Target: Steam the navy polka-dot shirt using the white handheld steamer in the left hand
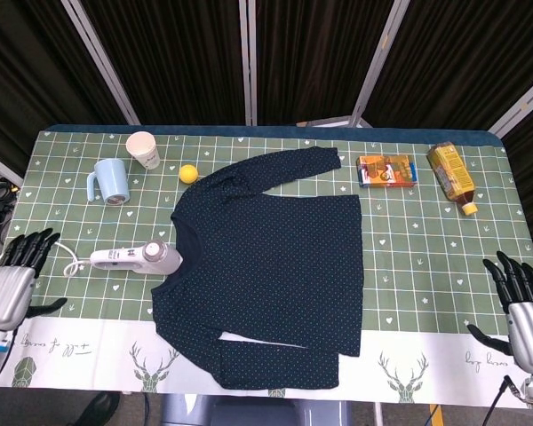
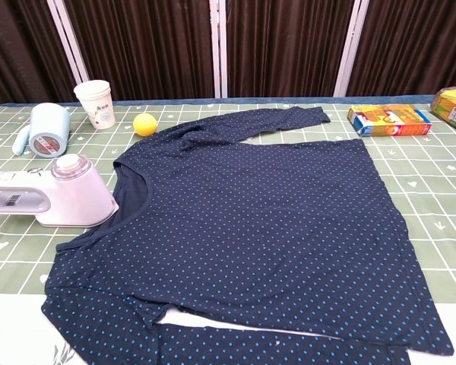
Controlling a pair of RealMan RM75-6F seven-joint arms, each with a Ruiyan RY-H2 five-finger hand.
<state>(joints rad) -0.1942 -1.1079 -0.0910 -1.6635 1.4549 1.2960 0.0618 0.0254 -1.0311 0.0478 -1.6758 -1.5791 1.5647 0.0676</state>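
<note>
Navy shirt (image 1: 271,271) lay flat mid-table; white steamer (image 1: 139,257) on its side touching collar edge. Left hand (image 1: 13,282) at left table edge, fingers spread, held nothing, apart from steamer. Right hand (image 1: 522,306) at right edge, fingers apart, likewise empty

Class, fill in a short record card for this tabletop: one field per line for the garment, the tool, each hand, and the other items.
Garment: navy polka-dot shirt spread flat, collar toward the steamer
Tool: white handheld steamer lying on the table at the collar, not held
Left hand: holds nothing, fingers apart, beside the steamer's cord
Right hand: holds nothing, at the table's near corner
Other items: blue mug, paper cup, yellow ball, orange box, drink bottle
</note>
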